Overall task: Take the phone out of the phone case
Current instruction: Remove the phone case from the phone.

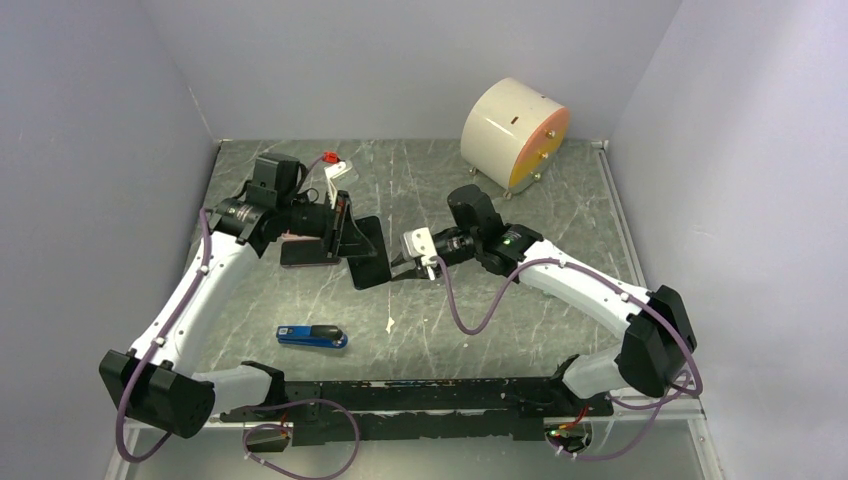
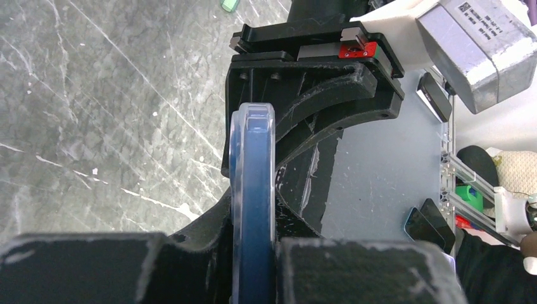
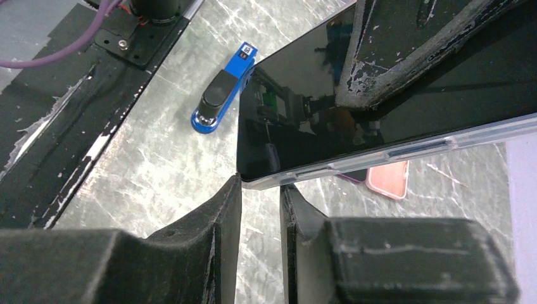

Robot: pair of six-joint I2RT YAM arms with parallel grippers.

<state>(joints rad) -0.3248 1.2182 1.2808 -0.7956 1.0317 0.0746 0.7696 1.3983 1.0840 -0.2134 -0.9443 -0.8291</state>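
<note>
The phone (image 1: 368,255), black-screened in a clear case (image 3: 405,147), is held roughly flat, screen up, above the table's middle. My left gripper (image 1: 338,225) is shut on it. In the left wrist view the phone (image 2: 253,171) shows edge-on, blue inside the clear rim, clamped between the fingers (image 2: 316,266). My right gripper (image 1: 398,265) is at the phone's near corner. In the right wrist view its jaws (image 3: 261,185) stand a narrow gap apart, with the tips touching the corner of the phone (image 3: 297,142). The phone's corner is between them.
A blue and black stapler-like object (image 1: 311,336) lies on the table near the front; it also shows in the right wrist view (image 3: 221,101). A pink phone case (image 3: 387,179) lies to the left of the held phone. A white drum with an orange face (image 1: 515,135) stands at the back right.
</note>
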